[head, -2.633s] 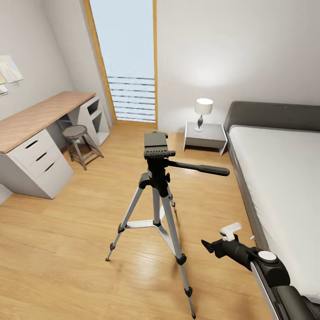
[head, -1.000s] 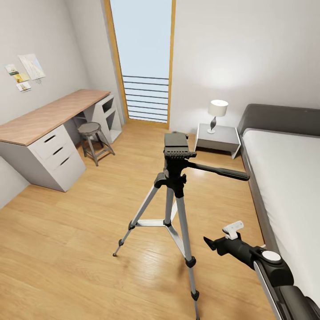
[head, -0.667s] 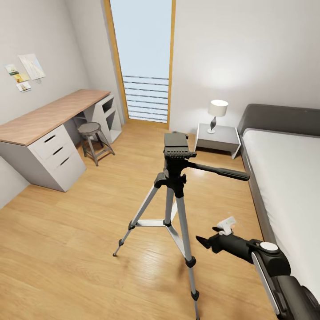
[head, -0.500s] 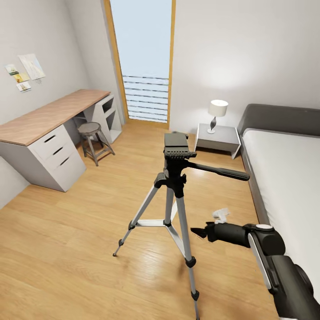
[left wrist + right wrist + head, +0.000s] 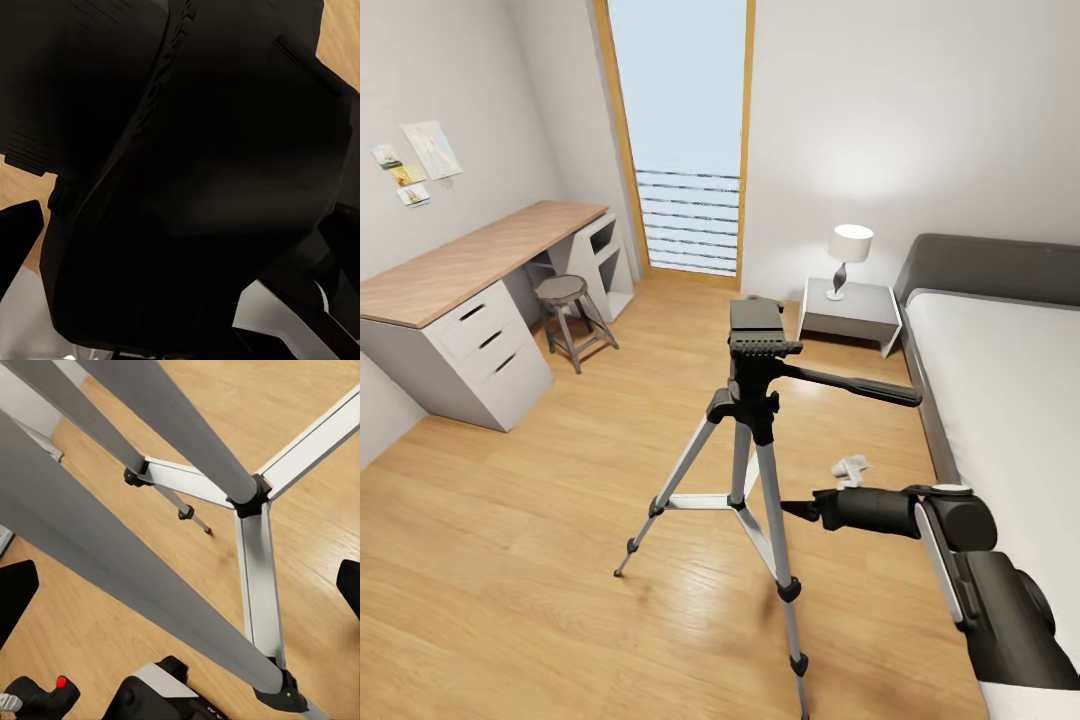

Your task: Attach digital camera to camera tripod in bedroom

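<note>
your right gripper (image 5: 790,507), jaws apart and empty, sits too close to the camera tripod (image 5: 745,420) legs; keep clear. the digital camera (image 5: 37,697) is already between your left gripper's fingers. whether they hold it firmly: can't tell.

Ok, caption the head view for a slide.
Right claw reaches toward the tripod standing on the bedroom floor beside the bed.

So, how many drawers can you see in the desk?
3, stacked in the white unit at the near end of the desk: top drawer, middle drawer, bottom drawer. Others may be hidden.
</note>
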Tool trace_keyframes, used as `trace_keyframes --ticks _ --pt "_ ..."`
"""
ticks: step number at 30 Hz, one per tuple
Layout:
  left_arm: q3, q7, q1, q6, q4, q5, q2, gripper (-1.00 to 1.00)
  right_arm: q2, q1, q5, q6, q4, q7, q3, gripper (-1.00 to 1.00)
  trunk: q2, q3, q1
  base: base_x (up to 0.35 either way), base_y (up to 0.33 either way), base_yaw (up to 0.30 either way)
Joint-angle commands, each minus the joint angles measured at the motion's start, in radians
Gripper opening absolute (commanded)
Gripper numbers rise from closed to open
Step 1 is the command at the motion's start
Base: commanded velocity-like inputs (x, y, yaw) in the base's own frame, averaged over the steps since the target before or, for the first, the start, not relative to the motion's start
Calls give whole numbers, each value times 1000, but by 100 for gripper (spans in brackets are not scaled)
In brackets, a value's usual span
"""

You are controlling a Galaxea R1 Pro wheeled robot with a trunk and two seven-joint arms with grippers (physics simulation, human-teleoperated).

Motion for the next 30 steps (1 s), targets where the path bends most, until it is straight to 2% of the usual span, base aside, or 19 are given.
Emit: trace_keyframes --ticks 1,5,8,11,13,21,30 --pt "-2 -4 -1 -1 1 8 0 -100 1 -1 10 4 4 10 0 100 -2 -2 0 0 0 0" --pt "-2 -4 -1 -1 1 8 0 -100 13 -2 11 4 27 9 3 100 -2 -2 0 0 0 0" --pt "-2 -4 -1 -1 0 8 0 -100 50 -2 15 4 58 8 15 100 -2 -2 0 0 0 0" --pt "-2 -4 -1 -1 1 8 0 -100 106 -2 30 4 118 -5 54 100 -2 -2 0 0 0 0" --pt "-2 -4 -1 -1 1 8 0 -100 119 -2 38 -17 145 -16 63 100 -2 -2 0 0 0 0" --pt "-2 -4 -1 -1 1 8 1 -100 131 -2 47 -123 179 -30 71 100 -2 -2 0 0 0 0" --pt "-2 -4 -1 -1 1 8 1 -100 133 -2 49 -153 185 -33 69 100 -2 -2 0 0 0 0"
